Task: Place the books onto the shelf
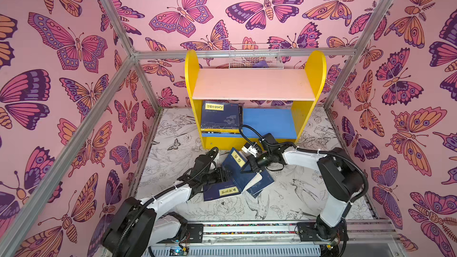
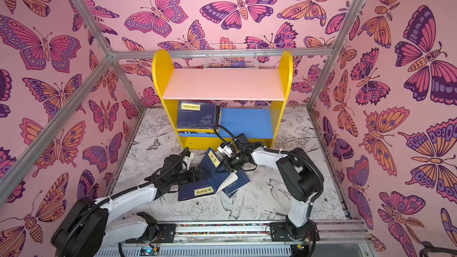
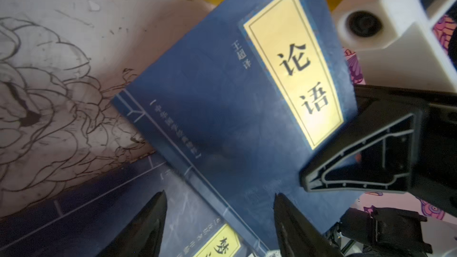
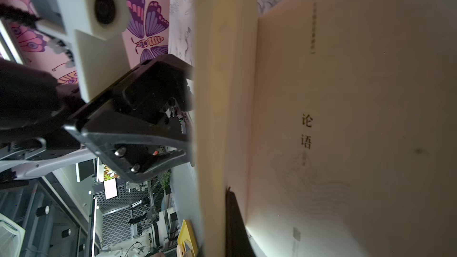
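A navy book with a yellow label (image 1: 233,163) (image 2: 210,163) (image 3: 235,110) has its front cover tilted up off the floor. My right gripper (image 1: 249,166) (image 2: 223,166) (image 4: 222,194) is shut on that cover's edge, and the pale title page (image 4: 346,132) faces its camera. A second navy book (image 1: 222,191) (image 3: 197,218) lies flat beneath. My left gripper (image 1: 226,173) (image 2: 197,174) (image 3: 220,206) hangs open over the lifted book's spine. The shelf (image 1: 252,84) (image 2: 222,84) holds a stack of navy books (image 1: 220,117) (image 2: 196,116) at the left of its blue lower board (image 1: 269,122).
A white wire basket (image 1: 256,56) hangs behind the shelf's top. Butterfly-patterned walls and metal struts close in the floor on three sides. The arms' base rail (image 1: 247,228) runs along the front. The shelf's pink upper board carries nothing.
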{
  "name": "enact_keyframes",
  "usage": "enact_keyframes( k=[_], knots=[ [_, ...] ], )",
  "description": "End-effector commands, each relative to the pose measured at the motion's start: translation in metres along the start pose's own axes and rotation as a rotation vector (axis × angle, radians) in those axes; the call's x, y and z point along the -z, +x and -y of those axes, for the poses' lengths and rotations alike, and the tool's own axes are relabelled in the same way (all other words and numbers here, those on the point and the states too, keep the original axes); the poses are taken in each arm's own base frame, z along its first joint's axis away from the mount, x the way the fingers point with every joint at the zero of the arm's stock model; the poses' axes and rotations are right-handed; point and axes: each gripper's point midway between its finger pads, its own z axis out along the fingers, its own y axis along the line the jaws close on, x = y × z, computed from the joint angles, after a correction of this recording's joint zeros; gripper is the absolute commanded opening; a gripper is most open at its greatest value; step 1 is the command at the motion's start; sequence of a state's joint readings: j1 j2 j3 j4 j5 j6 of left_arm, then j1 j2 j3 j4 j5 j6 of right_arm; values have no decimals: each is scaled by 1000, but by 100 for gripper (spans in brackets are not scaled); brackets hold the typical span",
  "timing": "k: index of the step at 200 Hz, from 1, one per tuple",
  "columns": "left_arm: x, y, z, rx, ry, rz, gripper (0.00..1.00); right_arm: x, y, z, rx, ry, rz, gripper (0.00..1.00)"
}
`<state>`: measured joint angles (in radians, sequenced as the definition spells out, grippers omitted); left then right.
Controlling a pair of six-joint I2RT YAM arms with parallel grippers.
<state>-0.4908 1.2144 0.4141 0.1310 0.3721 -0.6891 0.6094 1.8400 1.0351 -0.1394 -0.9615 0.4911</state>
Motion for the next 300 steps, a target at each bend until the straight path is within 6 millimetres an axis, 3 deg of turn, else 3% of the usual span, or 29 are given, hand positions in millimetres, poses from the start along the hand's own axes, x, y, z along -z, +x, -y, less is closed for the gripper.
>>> enact_keyframes(
  k=[1, 22, 51, 100, 138, 159, 183, 206, 248, 300],
  knots=[
    [-4, 2, -14, 0, -50, 4, 68, 2, -13, -13, 31, -48, 2, 1],
    [-8, -2, -14, 17, -24, 40, 68, 0, -13, -11, 33, -52, -1, 2],
    [-18, 0, -31, 74, -59, 60, 70, 0, -15, 0, 13, -35, 12, 2],
    [-28, -3, -43, 124, -92, 53, 72, 2, -21, 38, -119, -10, 38, 3],
    [-39, -2, -43, 135, -74, 27, 71, -6, -14, 60, -181, 18, -5, 3],
    [-46, -2, -40, 139, -42, 23, 70, -6, -12, 63, -186, 18, -12, 3],
    [-56, -3, -31, 159, 31, 8, 65, -5, -13, 60, -171, 15, -8, 3],
    [-60, -13, -6, 118, 151, 49, 55, -3, -12, 58, -158, 17, -3, 3],
    [-59, -17, 36, -26, 242, 66, 54, 0, -12, 55, -137, 34, 7, 3],
    [-48, -19, 63, -113, 352, 112, 49, 0, -13, 56, -134, 35, 8, 4]
  ],
)
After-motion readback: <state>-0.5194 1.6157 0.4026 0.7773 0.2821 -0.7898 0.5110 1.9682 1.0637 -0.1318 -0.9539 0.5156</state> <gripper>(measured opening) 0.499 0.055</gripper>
